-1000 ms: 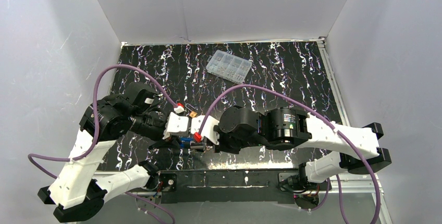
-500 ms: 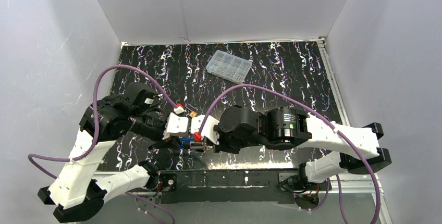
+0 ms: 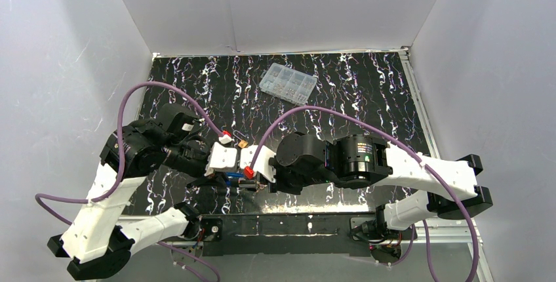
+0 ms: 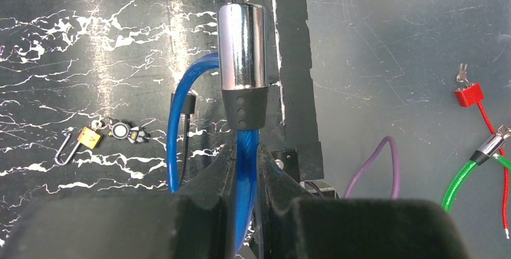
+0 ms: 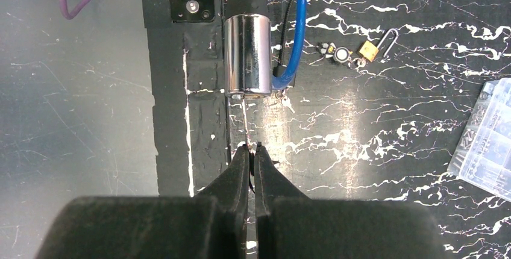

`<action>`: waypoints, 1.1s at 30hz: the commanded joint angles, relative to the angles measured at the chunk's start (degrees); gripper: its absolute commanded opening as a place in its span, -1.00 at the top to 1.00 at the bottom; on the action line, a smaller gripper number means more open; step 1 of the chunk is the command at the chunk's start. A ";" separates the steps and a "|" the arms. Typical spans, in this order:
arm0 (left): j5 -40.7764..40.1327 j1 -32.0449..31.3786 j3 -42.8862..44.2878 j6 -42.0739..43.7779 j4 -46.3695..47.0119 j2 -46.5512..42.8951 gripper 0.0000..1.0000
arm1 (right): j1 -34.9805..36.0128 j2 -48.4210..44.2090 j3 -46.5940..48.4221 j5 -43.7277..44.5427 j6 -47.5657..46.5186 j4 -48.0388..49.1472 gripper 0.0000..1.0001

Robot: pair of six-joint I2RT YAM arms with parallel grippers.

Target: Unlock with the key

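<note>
I'm working over the dark marbled desk (image 3: 367, 85), with both arms meeting just inside its near edge. A clear parts box (image 3: 288, 83) is sitting well apart at the far side.

Between the arms, the cable lock's chrome cylinder (image 4: 241, 45) is being held up off the surface. The left fingers (image 4: 246, 153) are clamping the blue cable (image 4: 181, 108) just below the cylinder's black collar. The right fingers (image 5: 252, 153) are pinching almost fully closed on the thin key (image 5: 246, 123), whose tip is sitting at the cylinder's end face.

What's worrying me is the twist. I'm gripping flexible cable rather than the barrel, so the cylinder may be turning along with the key. If my wrist is rolling off-axis, that slim shank could be bending or slipping from the pinch.

A small brass padlock (image 4: 90, 137) is lying nearby, untouched.
</note>
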 commanded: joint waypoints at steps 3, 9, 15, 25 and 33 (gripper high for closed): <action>2.61 0.11 1.01 3.27 -1.85 0.58 1.00 | 0.54 -1.55 0.39 1.56 -1.59 4.81 0.97; 5.53 0.04 2.26 12.29 -7.44 1.04 1.00 | 0.05 -2.86 -3.20 4.20 -3.53 9.03 0.97; 5.44 0.02 2.73 16.13 -9.36 1.44 1.00 | -0.54 -4.77 -6.01 5.22 -4.31 11.45 0.97; 5.49 -0.09 0.28 20.24 -8.92 2.37 1.00 | -1.26 -7.12 -8.46 4.34 -3.93 13.45 0.97; 3.99 -0.30 -0.29 17.60 -6.48 3.20 1.00 | -1.56 -8.30 -10.36 2.09 -2.72 13.73 0.97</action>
